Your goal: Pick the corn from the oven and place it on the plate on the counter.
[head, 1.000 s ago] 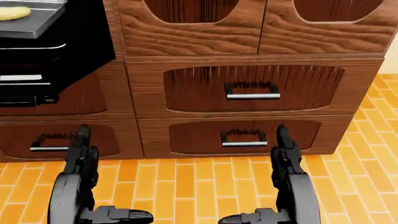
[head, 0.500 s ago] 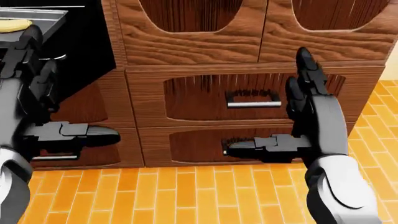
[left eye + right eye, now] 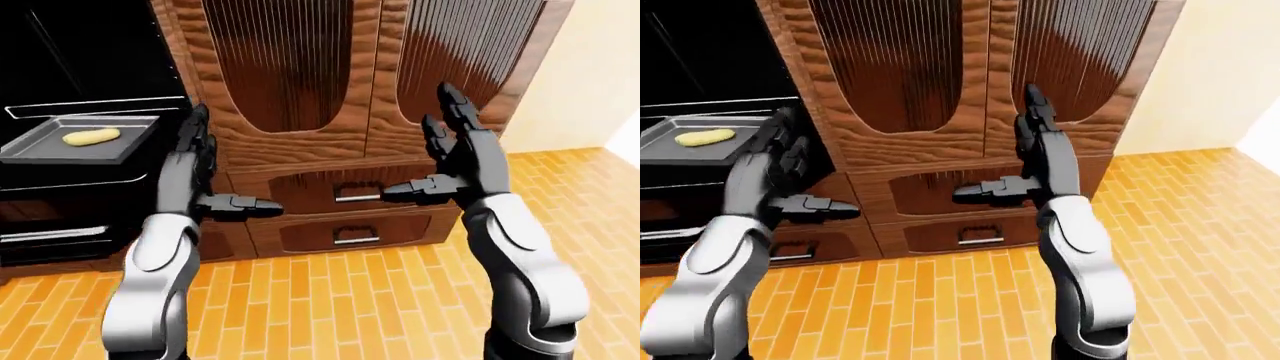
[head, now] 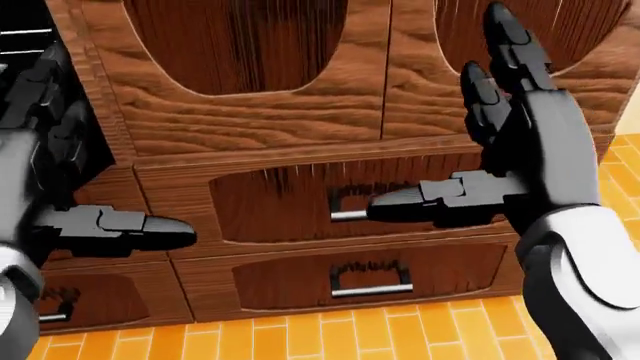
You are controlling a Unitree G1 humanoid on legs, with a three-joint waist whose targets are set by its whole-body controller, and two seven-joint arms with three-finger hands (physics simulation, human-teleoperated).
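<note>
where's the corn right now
The corn lies on a grey tray in the black oven, at the left edge of the left-eye view, just left of the open left robot hand.

Bright, even light everywhere. All three pictures look sharp. The oven (image 3: 70, 45) inside stays very dark.

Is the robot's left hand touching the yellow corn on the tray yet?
Apart. In the left-eye view the left hand is raised, open, right of the tray, and bare grey tray shows between it and the corn.
</note>
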